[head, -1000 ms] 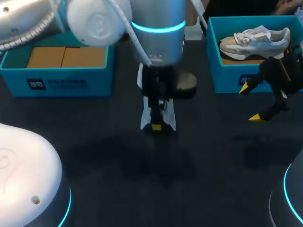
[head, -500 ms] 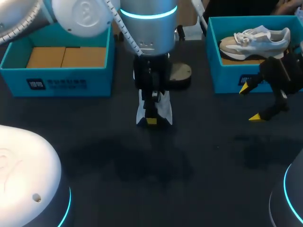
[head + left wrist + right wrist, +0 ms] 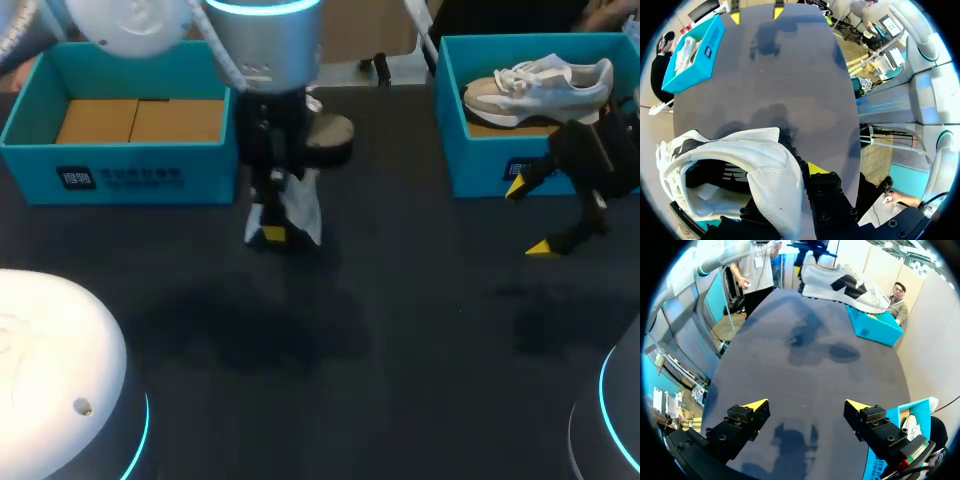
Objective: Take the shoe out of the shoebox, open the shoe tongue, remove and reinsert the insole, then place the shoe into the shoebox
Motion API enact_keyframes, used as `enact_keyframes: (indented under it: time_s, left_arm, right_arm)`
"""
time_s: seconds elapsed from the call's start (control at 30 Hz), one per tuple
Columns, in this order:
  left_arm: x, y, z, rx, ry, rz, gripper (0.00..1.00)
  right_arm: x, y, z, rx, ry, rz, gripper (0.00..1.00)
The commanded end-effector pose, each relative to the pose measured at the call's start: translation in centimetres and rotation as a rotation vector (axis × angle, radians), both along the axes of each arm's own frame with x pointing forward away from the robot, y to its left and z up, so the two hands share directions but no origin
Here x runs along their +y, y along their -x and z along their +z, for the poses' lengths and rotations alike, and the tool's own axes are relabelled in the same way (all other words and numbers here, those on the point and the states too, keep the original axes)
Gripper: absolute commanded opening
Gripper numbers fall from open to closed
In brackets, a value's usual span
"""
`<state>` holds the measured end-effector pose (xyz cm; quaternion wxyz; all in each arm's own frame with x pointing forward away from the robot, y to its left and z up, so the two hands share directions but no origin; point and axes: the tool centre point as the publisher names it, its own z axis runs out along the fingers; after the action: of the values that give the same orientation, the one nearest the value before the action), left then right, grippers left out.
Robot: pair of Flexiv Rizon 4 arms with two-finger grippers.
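Observation:
My left gripper [image 3: 272,235] hangs over the table just right of the left blue shoebox [image 3: 120,170], shut on a white shoe [image 3: 300,205]. The shoe's collar wall is pinched between the fingers and its sole [image 3: 328,135] is turned away from me. In the left wrist view the shoe [image 3: 745,165] fills the foreground, its opening gaping; one yellow fingertip [image 3: 815,168] shows beside it and the other is hidden by the shoe. A second white and beige shoe [image 3: 545,82] lies in the right blue shoebox [image 3: 480,170]. My right gripper [image 3: 530,217] stands open in front of that box, holding nothing.
The left shoebox holds a brown cardboard insert [image 3: 140,120]. From the right wrist view the open gripper [image 3: 806,409] looks across bare dark tabletop [image 3: 810,360] toward the held shoe [image 3: 840,285] and the far box [image 3: 875,327].
My left arm has carried the shoe to the left and a little farther back, toward the left shoebox. The right arm has stayed where it was.

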<state>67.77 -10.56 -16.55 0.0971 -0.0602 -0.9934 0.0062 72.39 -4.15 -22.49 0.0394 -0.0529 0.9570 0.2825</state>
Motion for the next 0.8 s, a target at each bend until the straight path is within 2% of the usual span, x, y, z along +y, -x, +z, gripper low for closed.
enact_keyframes:
  time_s: [0.03,0.27,0.8]
  left_arm:
    - [4.7,-1.3,0.4,0.002,0.068,0.009,0.0]
    - [9.7,-3.9,0.4,-0.007,0.071,0.012,0.0]
    - [22.3,-10.6,0.8,0.051,0.2,0.099,0.0]
  right_arm:
    - [0.1,0.0,0.0,0.001,0.003,-0.001,1.0]
    - [0.1,0.0,0.0,0.001,0.003,-0.001,1.0]
    - [0.1,0.0,0.0,0.001,0.003,-0.001,1.0]
